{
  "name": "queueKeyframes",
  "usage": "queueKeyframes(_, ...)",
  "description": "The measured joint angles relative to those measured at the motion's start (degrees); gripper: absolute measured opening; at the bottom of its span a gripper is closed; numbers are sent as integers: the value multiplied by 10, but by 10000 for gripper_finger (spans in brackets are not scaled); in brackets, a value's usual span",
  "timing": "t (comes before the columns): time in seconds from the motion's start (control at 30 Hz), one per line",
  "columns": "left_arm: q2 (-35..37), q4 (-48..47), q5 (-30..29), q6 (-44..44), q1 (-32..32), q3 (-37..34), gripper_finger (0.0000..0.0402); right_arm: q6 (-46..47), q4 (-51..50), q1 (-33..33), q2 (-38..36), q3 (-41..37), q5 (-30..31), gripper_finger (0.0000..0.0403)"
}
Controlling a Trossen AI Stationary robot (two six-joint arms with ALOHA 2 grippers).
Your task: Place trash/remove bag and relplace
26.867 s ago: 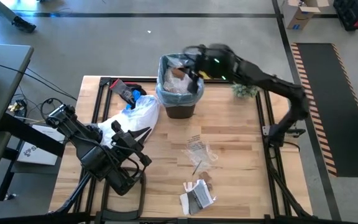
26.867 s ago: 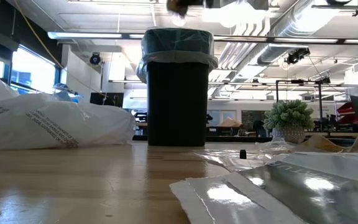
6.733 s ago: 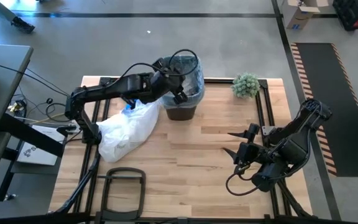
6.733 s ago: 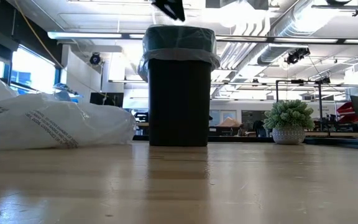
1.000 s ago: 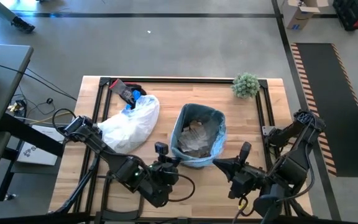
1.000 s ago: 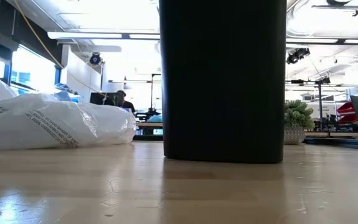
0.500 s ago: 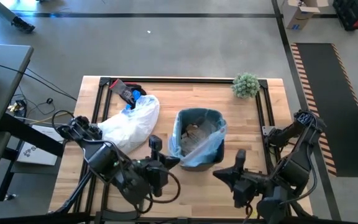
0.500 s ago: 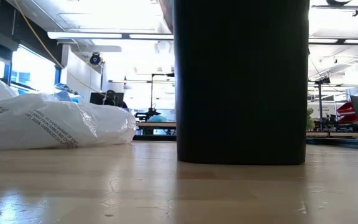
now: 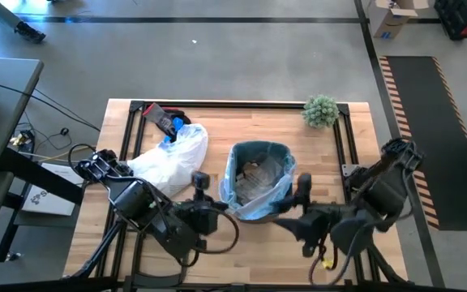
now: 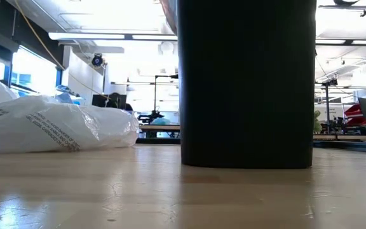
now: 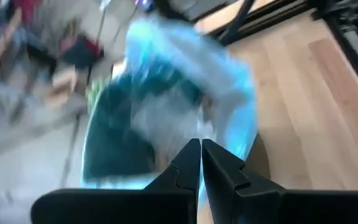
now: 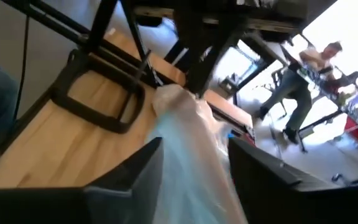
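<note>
while the closed left gripper and half-open right gripper flank the bag, uneven pulls could tip the bin, spilling trash.

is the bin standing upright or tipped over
Upright. In the low view the bin stands with its base flat on the table; from above, the open mouth lined with the bag faces up, trash inside.
</note>
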State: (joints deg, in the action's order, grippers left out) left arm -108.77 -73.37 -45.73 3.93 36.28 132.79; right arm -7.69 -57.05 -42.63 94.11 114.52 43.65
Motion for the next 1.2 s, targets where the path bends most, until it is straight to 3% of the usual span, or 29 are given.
queueKeyframes(0.07,8,-47,6,72,-4,0,0,19,-51,19,-1,26,-26,200)
queueKeyframes(0.17,13,-116,33,162,-8,1,0,40,-108,64,-1,43,-120,218)
queueKeyframes(0.23,11,-154,35,216,-8,-3,0,42,-111,99,-1,35,-192,218)
queueKeyframes(0.33,11,-165,34,265,-8,-28,0,23,-108,139,1,21,-243,204)
queueKeyframes(0.47,11,-165,0,353,-8,-55,0,-29,-105,163,0,17,-302,148)
queueKeyframes(0.63,12,-165,-16,379,-8,-92,1,-62,-102,134,0,16,-355,19)
queueKeyframes(0.77,14,-167,-19,383,0,-122,1,-29,-131,61,-7,16,-316,6)
queueKeyframes(0.97,14,-121,-61,294,17,-170,3,81,-163,-56,-35,17,-181,1)
queueKeyframes(1.1,14,-65,-93,193,5,-187,33,115,-160,-105,-39,17,-123,0)
queueKeyframes(1.2,14,-33,-122,134,-15,-193,68,123,-152,-120,-39,17,-119,0)
